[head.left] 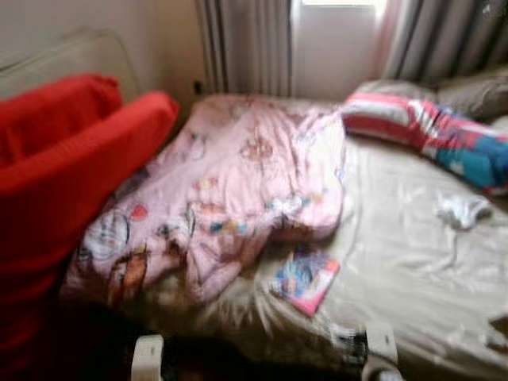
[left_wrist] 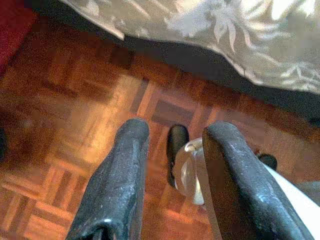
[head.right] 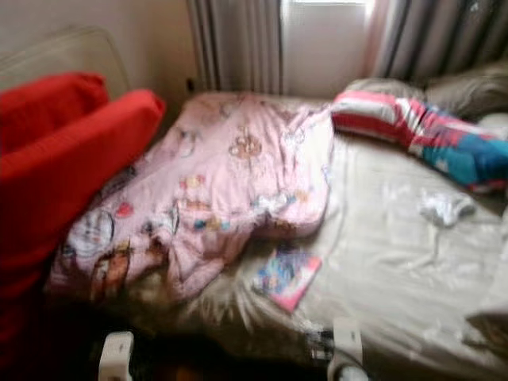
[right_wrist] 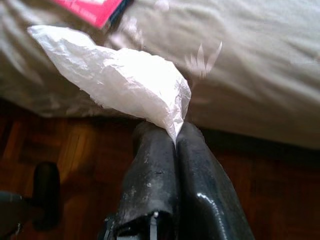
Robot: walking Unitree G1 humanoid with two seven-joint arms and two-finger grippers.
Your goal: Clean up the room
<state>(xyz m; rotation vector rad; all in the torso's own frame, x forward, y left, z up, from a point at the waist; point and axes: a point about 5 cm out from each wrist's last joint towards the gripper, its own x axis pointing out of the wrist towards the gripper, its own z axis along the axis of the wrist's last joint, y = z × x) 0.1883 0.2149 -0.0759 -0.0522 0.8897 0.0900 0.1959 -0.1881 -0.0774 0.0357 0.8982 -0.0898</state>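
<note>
My right gripper (right_wrist: 175,134) is shut on a crumpled white plastic bag (right_wrist: 120,80), held low by the bed's near edge over the wooden floor. Just beyond the bag, a pink and blue book (head.left: 305,279) lies on the beige sheet (head.left: 397,262). My left gripper (left_wrist: 178,131) hangs open above the parquet floor (left_wrist: 75,150) beside the bed, with nothing gripped between its fingers. A rumpled pink blanket (head.left: 238,175) covers the bed's left half. A small white crumpled cloth (head.left: 462,210) lies on the right of the bed.
A striped red, white and blue pillow (head.left: 429,131) lies at the bed's far right. Red cushions (head.left: 71,151) stand close on the left. Grey curtains (head.left: 246,48) and a window are behind the bed. The sheet's edge (left_wrist: 225,35) overhangs the floor.
</note>
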